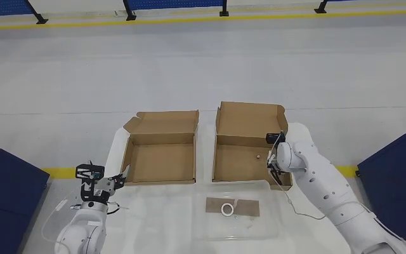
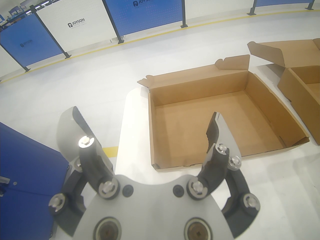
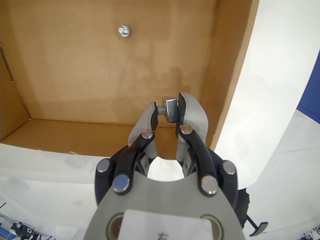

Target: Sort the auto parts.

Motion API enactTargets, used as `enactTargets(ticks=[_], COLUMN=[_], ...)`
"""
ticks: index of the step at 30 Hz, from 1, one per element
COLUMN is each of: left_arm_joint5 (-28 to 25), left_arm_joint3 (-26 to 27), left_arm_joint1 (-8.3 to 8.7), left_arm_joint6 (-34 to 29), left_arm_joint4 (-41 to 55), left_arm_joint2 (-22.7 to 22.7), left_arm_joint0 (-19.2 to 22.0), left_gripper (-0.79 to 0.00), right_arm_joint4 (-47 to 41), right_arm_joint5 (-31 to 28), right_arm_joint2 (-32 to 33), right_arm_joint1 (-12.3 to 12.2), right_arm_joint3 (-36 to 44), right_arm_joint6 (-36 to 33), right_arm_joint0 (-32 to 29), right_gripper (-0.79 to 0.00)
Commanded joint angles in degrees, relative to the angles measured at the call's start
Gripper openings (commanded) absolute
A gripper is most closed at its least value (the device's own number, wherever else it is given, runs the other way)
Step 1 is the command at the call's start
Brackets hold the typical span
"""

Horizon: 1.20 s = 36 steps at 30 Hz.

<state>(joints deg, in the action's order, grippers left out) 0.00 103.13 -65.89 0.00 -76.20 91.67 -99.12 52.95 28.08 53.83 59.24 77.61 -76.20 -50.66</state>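
The right gripper [image 3: 167, 109] pinches a small square-headed metal fastener [image 3: 172, 108] above the right cardboard box [image 3: 230, 51], close to its side wall. A flanged bolt [image 3: 124, 31] lies well apart on the flat brown floor. The left gripper [image 2: 145, 113], jaws spread, hovers near the left cardboard box [image 2: 200, 83].

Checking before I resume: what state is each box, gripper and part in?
Left box: open, empty.
Right box: open, one loose bolt lying inside.
Left gripper: open, empty.
Right gripper: shut on held bolt, over right box.
White ring: lying in clear tray.
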Motion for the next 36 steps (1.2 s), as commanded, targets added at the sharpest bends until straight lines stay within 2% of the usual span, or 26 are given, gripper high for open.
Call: enactTargets(ticks=[1, 26, 27, 30, 36], left_arm_joint5=[0.00, 0.00, 0.00, 0.00, 0.00], left_arm_joint3=[0.00, 0.00, 0.00, 0.00, 0.00], left_arm_joint1=[0.00, 0.00, 0.00, 0.00, 0.00], left_arm_joint6=[0.00, 0.00, 0.00, 0.00, 0.00], left_arm_joint4=[0.00, 0.00, 0.00, 0.00, 0.00], left_arm_joint2=[0.00, 0.00, 0.00, 0.00, 0.00], left_arm_joint0=[0.00, 0.00, 0.00, 0.00, 0.00], left_gripper=[0.000, 0.000, 0.000, 0.000, 0.000], right_arm_joint4=[-0.16, 0.42, 0.47, 0.75, 0.99], right_arm_joint5=[-0.06, 1.43, 1.44, 1.56, 1.77], right_arm_joint2=[-0.61, -3.82, -3.83, -3.82, -3.49], right_arm_joint1=[0.42, 4.00, 4.09, 4.35, 4.76], right_arm_joint3=[-1.13, -9.26, -9.39, -9.88, -10.13], right_arm_joint6=[-0.06, 1.43, 1.44, 1.56, 1.78], right_arm_joint0=[0.46, 3.48, 3.53, 3.68, 3.95], right_gripper=[-0.785, -0.785, -0.686, -0.600, -0.548])
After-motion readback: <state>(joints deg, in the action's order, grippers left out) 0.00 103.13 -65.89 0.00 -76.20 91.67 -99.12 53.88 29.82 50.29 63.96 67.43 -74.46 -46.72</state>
